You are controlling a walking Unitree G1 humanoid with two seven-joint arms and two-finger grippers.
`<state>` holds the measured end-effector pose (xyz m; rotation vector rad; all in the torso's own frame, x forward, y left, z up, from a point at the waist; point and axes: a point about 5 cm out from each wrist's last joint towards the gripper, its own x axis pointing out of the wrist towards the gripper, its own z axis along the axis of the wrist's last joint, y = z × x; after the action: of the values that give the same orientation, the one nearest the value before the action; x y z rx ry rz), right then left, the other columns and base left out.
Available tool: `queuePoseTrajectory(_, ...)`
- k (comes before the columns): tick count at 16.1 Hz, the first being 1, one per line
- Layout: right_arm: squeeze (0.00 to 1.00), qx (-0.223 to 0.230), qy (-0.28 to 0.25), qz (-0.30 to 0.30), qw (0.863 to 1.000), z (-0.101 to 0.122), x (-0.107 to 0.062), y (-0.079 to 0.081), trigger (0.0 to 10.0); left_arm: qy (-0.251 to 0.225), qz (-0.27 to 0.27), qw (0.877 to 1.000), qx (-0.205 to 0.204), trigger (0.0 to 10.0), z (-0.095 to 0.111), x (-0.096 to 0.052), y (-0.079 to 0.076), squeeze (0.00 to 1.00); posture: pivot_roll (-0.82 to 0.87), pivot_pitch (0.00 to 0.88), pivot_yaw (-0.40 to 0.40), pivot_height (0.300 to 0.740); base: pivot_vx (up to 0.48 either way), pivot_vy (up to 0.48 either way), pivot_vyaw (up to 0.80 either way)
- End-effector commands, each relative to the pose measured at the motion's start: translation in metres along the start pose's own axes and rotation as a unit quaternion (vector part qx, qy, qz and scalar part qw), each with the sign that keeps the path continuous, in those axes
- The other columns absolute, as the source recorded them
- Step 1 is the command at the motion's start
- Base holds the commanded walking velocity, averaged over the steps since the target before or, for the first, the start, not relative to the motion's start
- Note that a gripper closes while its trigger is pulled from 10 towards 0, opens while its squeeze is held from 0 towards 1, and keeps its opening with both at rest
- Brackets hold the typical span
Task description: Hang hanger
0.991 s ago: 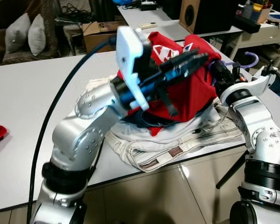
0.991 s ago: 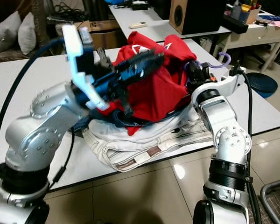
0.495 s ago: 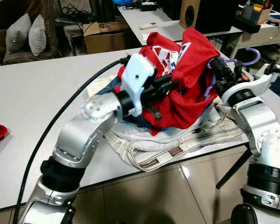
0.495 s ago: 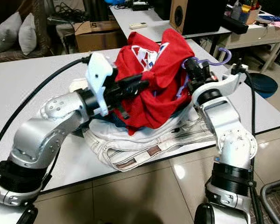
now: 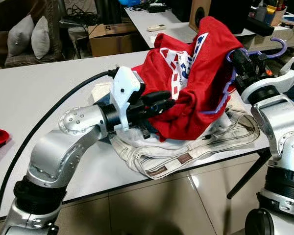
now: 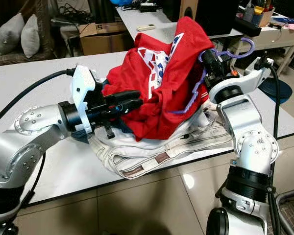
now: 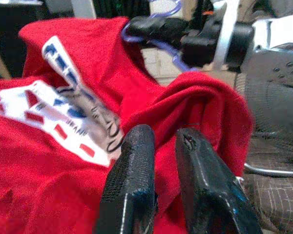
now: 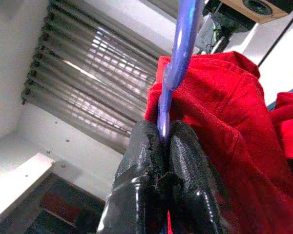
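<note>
Right gripper [image 8: 162,146], fingers clamped tight on the neck of a purple hanger [image 6: 235,51], lifts it at the 2 o'clock side of the head-camera scene, its hook curling up toward 1 o'clock above the silver wrist. Under it all runs a white table [image 5: 34,98], the biggest thing in sight, with a heap of pale trousers [image 5: 186,152] lying at its near edge around 5 o'clock. Draped over the hanger, a red shirt [image 5: 196,88] with a white and blue chest print hangs from the raised end and slumps down onto the trousers. One purple arm of the hanger shows below the shirt's hem at 3 o'clock. Left gripper [image 7: 158,141] reaches in from 9 o'clock, its two black fingers narrowly parted with nothing held between them at the shirt's lower edge.

Judged from this, the garment is being lifted clear of the pile, and the hanging itself is not yet done. No rail or hook can be made out. The next move would call for the left gripper to draw away or guide the cloth free of the trousers, then for the hook to be carried to a rail with the shirt kept seated.
</note>
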<state>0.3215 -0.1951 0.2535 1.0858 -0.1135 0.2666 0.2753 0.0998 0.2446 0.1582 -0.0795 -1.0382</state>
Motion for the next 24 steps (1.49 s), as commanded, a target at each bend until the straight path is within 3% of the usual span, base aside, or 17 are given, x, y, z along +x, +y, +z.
queuePoseTrajectory(1, 0.0, -0.017, -0.003, 0.031, 0.999, 0.006, 0.003, 0.014, 10.0, 0.002, 0.038, 0.999, 0.004, 10.0, 0.002, -0.01, 0.011, 0.0, 0.03, 0.0, 0.04, 0.74, 0.0, 0.0, 0.0)
queuePoseTrajectory(3, 0.0, -0.064, 0.01, 0.108, 0.992, 0.008, 0.001, 0.042, 10.0, 0.019, 0.172, 0.985, 0.016, 10.0, -0.003, -0.032, 0.041, 0.0, 0.04, 0.0, 0.042, 0.74, 0.0, 0.0, 0.0)
queuePoseTrajectory(4, 0.0, -0.111, 0.017, 0.147, 0.983, 0.008, -0.003, 0.058, 10.0, 0.023, 0.261, 0.965, 0.032, 10.0, -0.005, -0.048, 0.056, 0.0, 0.05, 0.0, 0.039, 0.74, 0.0, 0.0, 0.0)
queuePoseTrajectory(5, 0.0, -0.187, 0.025, 0.156, 0.969, 0.005, -0.007, 0.067, 10.0, 0.035, 0.301, 0.952, 0.041, 10.0, -0.01, -0.057, 0.059, 0.0, 0.05, 0.0, 0.036, 0.74, 0.0, 0.0, 0.0)
queuePoseTrajectory(6, 0.0, -0.226, 0.028, 0.153, 0.962, 0.004, -0.009, 0.069, 10.0, 0.042, 0.309, 0.949, 0.043, 10.0, -0.012, -0.06, 0.058, 0.0, 0.06, 0.0, 0.035, 0.74, 0.0, 0.0, 0.0)
queuePoseTrajectory(7, 0.0, -0.315, 0.031, 0.154, 0.936, -0.002, -0.015, 0.072, 10.0, 0.046, 0.334, 0.94, 0.052, 10.0, -0.018, -0.064, 0.053, 0.0, 0.06, 0.0, 0.035, 0.74, 0.0, 0.0, 0.0)
queuePoseTrajectory(11, 0.0, -0.315, 0.013, 0.172, 0.933, -0.01, -0.031, 0.074, 10.0, 0.067, 0.364, 0.929, 0.014, 10.0, -0.046, -0.062, 0.028, 0.0, 0.06, 0.0, 0.047, 0.74, 0.0, 0.0, 0.0)
queuePoseTrajectory(15, 0.0, -0.313, 0.021, 0.172, 0.934, -0.016, -0.031, 0.07, 10.0, 0.069, 0.365, 0.928, 0.026, 10.0, -0.044, -0.06, 0.028, 0.0, 0.07, 0.0, 0.045, 0.74, 0.0, 0.0, 0.0)
queuePoseTrajectory(17, 0.0, -0.294, 0.007, 0.166, 0.941, -0.012, -0.029, 0.068, 10.0, 0.067, 0.363, 0.929, 0.027, 10.0, -0.044, -0.058, 0.026, 0.0, 0.07, 0.0, 0.046, 0.74, 0.0, 0.0, 0.0)
queuePoseTrajectory(19, 0.0, -0.274, -0.015, 0.209, 0.939, -0.007, -0.023, 0.084, 10.0, 0.07, 0.366, 0.928, 0.025, 10.0, -0.045, -0.06, 0.027, 0.0, 0.07, 0.0, 0.045, 0.74, 0.0, 0.0, 0.0)
queuePoseTrajectory(21, 0.0, -0.267, -0.025, 0.266, 0.926, -0.003, -0.018, 0.109, 10.0, 0.073, 0.376, 0.923, 0.033, 10.0, -0.044, -0.065, 0.032, 0.0, 0.07, 0.0, 0.035, 0.74, -0.259, 0.0, 0.0)
queuePoseTrajectory(24, 0.0, -0.315, 0.024, 0.34, 0.886, -0.019, -0.019, 0.13, 10.0, 0.075, 0.4, 0.912, 0.047, 10.0, -0.039, -0.079, 0.04, 0.0, 0.08, 0.0, 0.019, 0.74, -0.311, 0.0, 0.0)
